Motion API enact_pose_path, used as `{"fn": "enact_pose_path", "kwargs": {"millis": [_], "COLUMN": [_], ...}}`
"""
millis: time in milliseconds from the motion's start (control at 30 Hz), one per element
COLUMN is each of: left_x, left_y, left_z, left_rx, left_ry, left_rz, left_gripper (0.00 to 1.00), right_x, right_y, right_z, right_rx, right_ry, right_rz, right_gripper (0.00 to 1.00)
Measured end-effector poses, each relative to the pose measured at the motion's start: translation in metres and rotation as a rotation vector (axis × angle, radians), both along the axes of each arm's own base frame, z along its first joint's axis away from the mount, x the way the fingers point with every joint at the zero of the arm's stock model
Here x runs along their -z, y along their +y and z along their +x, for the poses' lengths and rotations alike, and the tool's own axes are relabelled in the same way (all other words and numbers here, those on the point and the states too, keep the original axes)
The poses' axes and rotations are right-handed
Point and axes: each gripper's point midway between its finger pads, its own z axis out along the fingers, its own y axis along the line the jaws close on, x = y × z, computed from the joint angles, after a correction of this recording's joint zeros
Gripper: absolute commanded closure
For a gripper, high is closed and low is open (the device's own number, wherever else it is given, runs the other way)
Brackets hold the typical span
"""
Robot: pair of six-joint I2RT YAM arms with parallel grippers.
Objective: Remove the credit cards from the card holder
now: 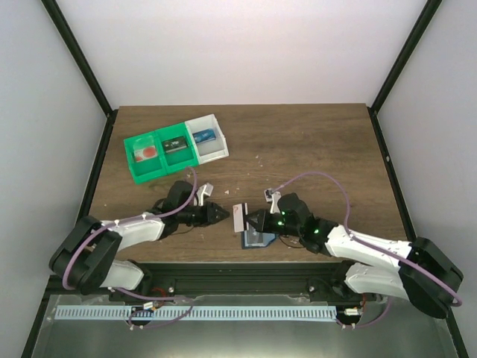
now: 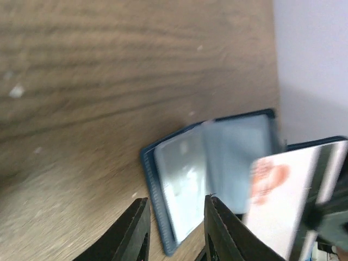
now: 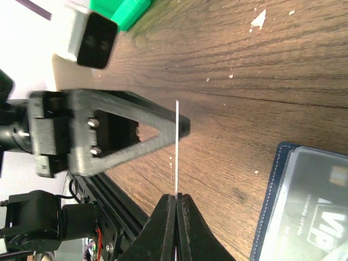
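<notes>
Right jaws are clamping the credit card (image 2: 283,201), its free edge lying just ahead of the parted, empty left jaws.

The table (image 2: 109,81) is showing matt brown wood with rough grain. The card holder (image 2: 217,157) is looking like blue stitched leatherette with glossy clear plastic inside. The credit card (image 2: 283,201) is gleaming smooth.

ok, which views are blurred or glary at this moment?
Left wrist: smeared throughout, card holder and credit card both soft, pale sheen on the holder's clear sleeves. Right wrist: right hand and the edge-on card fairly sharp, green tray in the far corner out of focus. Top external: even light, sharp, only faint shadows on the table.
</notes>
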Motion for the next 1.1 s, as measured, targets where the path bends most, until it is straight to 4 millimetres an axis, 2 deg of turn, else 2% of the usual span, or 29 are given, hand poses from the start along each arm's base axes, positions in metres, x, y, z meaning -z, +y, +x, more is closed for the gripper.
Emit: {"fn": "enact_pose_path", "kwargs": {"millis": [133, 233, 333, 433, 533, 633, 733, 1100], "left_x": [-0.031, -0.04, -0.052, -0.077, -0.103, -0.118, -0.12, -0.094], "left_y": [-0.007, -0.008, -0.014, -0.015, -0.012, -0.012, -0.015, -0.044], "left_z": [0.014, 0.014, 0.003, -0.012, -0.028, -0.04, -0.048, -0.095], "left_rx": [0.0, 0.021, 0.071, 0.112, 0.134, 0.175, 0.231, 0.483], "left_ry": [-0.097, -0.163, -0.3, -0.487, -0.682, -0.822, -0.909, -1.07], "left_rz": [-0.037, -0.032, -0.009, -0.026, -0.071, -0.082, -0.06, 0.073], "left_gripper": [0.67, 0.61, 0.59, 0.59, 0.52, 0.52, 0.54, 0.51], "right_x": [-0.001, 0.001, 0.005, 0.007, 0.004, 0.004, 0.005, -0.009], "right_y": [-0.003, -0.005, -0.006, -0.006, -0.004, -0.003, -0.003, -0.006], "right_z": [0.001, 0.0, -0.004, -0.007, -0.007, -0.008, -0.009, -0.01], "right_rx": [0.028, 0.05, 0.065, 0.07, 0.078, 0.084, 0.103, 0.143], "right_ry": [0.024, 0.055, 0.095, 0.129, 0.154, 0.185, 0.228, 0.284], "right_rz": [-0.002, 0.015, 0.048, 0.073, 0.096, 0.111, 0.124, 0.183], "right_gripper": [1.0, 1.0, 1.0, 1.0, 1.0, 0.99, 0.99, 1.0]}}
